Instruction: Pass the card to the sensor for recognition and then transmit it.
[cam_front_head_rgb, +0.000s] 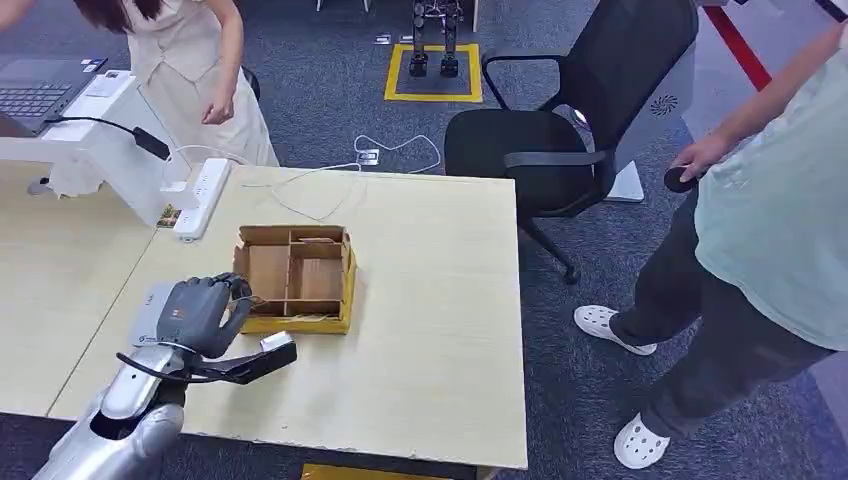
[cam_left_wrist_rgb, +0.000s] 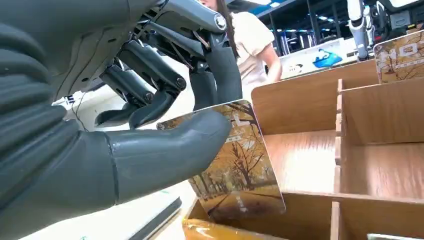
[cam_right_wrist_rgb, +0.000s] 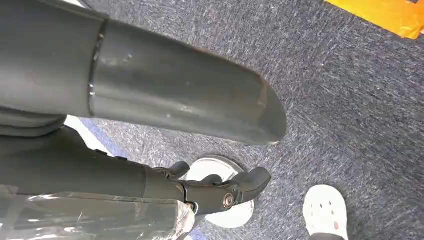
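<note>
My left hand (cam_front_head_rgb: 200, 312) hovers at the left edge of the wooden divider box (cam_front_head_rgb: 346, 290) on the table. It pinches a card (cam_left_wrist_rgb: 240, 170) printed with autumn trees between thumb (cam_left_wrist_rgb: 165, 150) and fingers (cam_left_wrist_rgb: 150, 95), the card's lower edge sitting in the box's (cam_left_wrist_rgb: 300, 100) near compartment. A second similar card (cam_left_wrist_rgb: 400, 60) stands in a far compartment. A flat grey sensor pad (cam_front_head_rgb: 148, 315) lies on the table under my left hand. My right hand (cam_right_wrist_rgb: 150, 100) hangs over the carpet, holding nothing, thumb and fingers (cam_right_wrist_rgb: 215, 190) apart.
A white power strip (cam_front_head_rgb: 203, 197) and cable lie behind the box. A laptop (cam_front_head_rgb: 35, 95) and white stand sit at back left. One person (cam_front_head_rgb: 190, 70) stands behind the table, another (cam_front_head_rgb: 770, 230) at the right. A black office chair (cam_front_head_rgb: 570, 130) is past the table's far edge.
</note>
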